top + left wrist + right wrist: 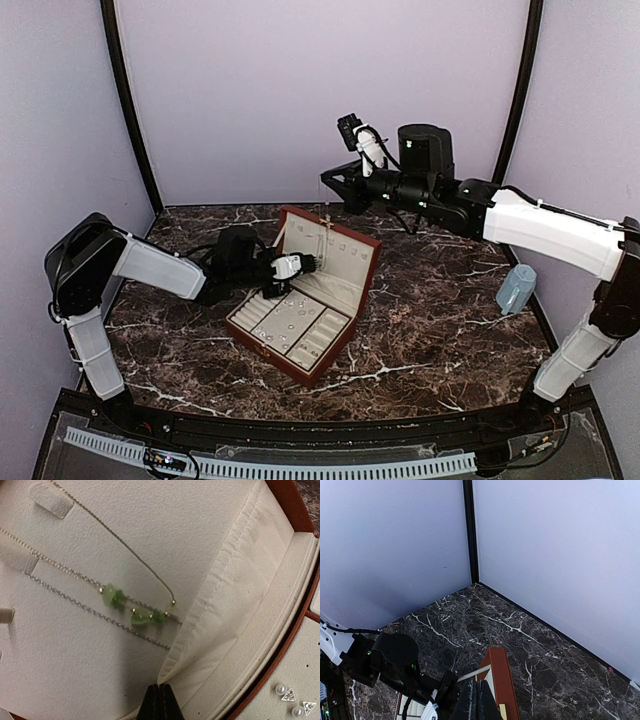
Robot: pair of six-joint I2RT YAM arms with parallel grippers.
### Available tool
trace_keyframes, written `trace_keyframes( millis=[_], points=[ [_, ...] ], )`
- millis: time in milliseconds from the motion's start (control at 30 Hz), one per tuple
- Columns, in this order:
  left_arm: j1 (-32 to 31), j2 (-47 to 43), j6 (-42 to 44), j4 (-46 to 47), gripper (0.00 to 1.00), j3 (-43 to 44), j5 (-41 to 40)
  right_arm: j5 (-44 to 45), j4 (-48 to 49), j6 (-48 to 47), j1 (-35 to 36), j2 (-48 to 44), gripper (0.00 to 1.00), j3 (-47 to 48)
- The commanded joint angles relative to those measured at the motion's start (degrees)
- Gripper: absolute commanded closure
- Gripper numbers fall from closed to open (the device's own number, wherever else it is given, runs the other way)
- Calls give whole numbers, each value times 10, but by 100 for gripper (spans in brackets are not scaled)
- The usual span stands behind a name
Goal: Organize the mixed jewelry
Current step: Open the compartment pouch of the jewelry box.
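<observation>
Left gripper, at the low centre of its wrist view, has its fingers pressed shut with the lid pocket's cloth pinched between them, at the edge of the cream lid lining. Chains with green beads lie across that lining, upper left. Pearl and triangular studs sit lower right. Right gripper, closed on a thin chain, hangs high above the box.

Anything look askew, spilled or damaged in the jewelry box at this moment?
Nothing spilled or broken. The chain with green stones and two plain chains run slantwise across the lid lining, close together but untangled; the lid pocket beside them is creased.
</observation>
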Motion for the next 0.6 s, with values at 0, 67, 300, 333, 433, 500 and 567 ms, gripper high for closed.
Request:
trace_keyframes(
  millis=[0,67,300,333,433,500,567],
  points=[
    [-3,0,-1,-14,100,-22,-3,29,52,-7,6,5,100,17],
    [-7,-4,0,-5,100,-29,-7,31,59,-10,5,6,100,13],
    [-20,-17,4,42,100,-63,-28,37,85,-20,9,8,100,0],
    [-22,-17,3,45,100,-65,-31,38,87,-21,10,10,100,0],
    [-24,-18,2,49,100,-70,-32,40,91,-24,13,17,100,5],
    [-25,-18,1,50,100,-71,-33,39,91,-26,14,25,100,10],
    [-26,-18,0,51,100,-71,-34,40,89,-29,16,34,100,17]
  ],
)
